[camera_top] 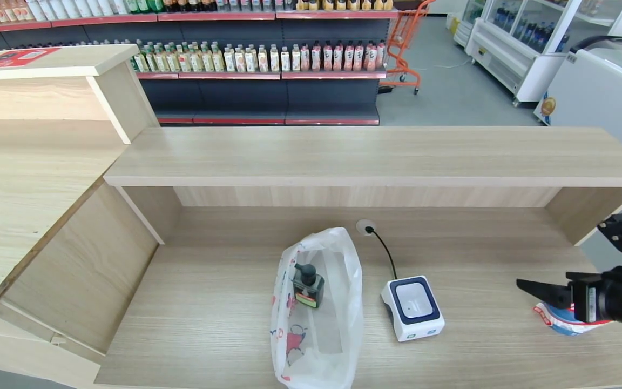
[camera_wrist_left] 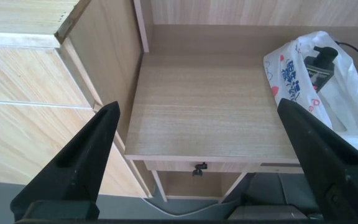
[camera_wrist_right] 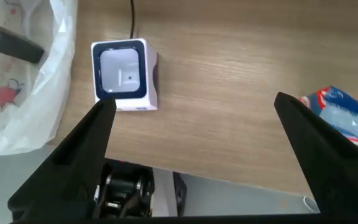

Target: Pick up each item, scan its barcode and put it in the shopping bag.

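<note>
A white plastic shopping bag (camera_top: 316, 313) lies open at the middle of the wooden desk, with a dark pump bottle (camera_top: 308, 285) inside it. Just right of it sits the white and blue barcode scanner (camera_top: 412, 307). A blue, red and white packet (camera_top: 562, 323) lies near the desk's right end. My right gripper (camera_top: 532, 289) hovers over that packet, open and holding nothing. The right wrist view shows its gripper (camera_wrist_right: 194, 102) spread wide, with the scanner (camera_wrist_right: 122, 73), bag (camera_wrist_right: 23, 93) and packet (camera_wrist_right: 347, 121) below. My left gripper (camera_wrist_left: 199, 104) is open in front of the desk's left end, the bag (camera_wrist_left: 303, 74) off to one side.
A raised counter ledge (camera_top: 376, 156) runs along the back of the desk, and a wooden side wall (camera_top: 84, 265) closes its left end. The scanner's black cable (camera_top: 384, 248) runs back to a hole in the desktop. Shelves of bottles (camera_top: 257, 56) stand beyond the counter.
</note>
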Available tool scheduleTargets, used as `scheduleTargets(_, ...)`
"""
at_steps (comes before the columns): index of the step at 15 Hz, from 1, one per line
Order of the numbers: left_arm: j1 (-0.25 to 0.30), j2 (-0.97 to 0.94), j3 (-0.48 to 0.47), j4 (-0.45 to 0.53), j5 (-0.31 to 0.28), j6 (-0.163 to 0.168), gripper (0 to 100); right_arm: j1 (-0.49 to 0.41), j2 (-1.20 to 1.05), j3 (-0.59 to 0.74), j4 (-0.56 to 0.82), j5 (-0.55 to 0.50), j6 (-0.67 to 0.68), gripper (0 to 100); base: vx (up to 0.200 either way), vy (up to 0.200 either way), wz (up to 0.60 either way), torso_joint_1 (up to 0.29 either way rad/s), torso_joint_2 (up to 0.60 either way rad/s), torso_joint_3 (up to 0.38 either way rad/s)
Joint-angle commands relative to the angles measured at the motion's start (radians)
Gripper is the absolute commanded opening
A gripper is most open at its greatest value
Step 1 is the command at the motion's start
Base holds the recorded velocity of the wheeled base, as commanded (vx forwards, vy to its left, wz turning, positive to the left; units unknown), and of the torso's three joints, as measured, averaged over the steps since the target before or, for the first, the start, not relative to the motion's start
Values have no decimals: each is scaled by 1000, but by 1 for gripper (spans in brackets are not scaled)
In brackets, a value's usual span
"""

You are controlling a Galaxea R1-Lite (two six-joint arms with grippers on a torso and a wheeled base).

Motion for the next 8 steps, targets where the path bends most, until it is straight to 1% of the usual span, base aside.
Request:
scheduleTargets(1, 0, 0, 0, 0, 0, 0, 100, -70, -122, 60, -1, -5, 72, 100, 0, 0, 0, 0, 0, 0)
scheduleTargets(2, 0, 0, 0, 0, 0, 0, 100, -85, -123, 56, 1, -7, 122, 100, 0, 0, 0, 0, 0, 0)
scheduleTargets(3, 0, 0, 0, 0, 0, 0, 100, -102, -123, 54, -1, -4, 142, 100, 0, 0, 0, 0, 0, 0)
scheduleTargets(4, 0, 0, 0, 0, 0, 0, 100, -116, -122, 57, 1, -1, 152, 100, 0, 0, 0, 0, 0, 0)
scheduleTargets(8, 0, 0, 0, 0, 0, -2, 100, -116, -134, 97, 1, -5, 171, 100, 0, 0, 0, 0, 0, 0)
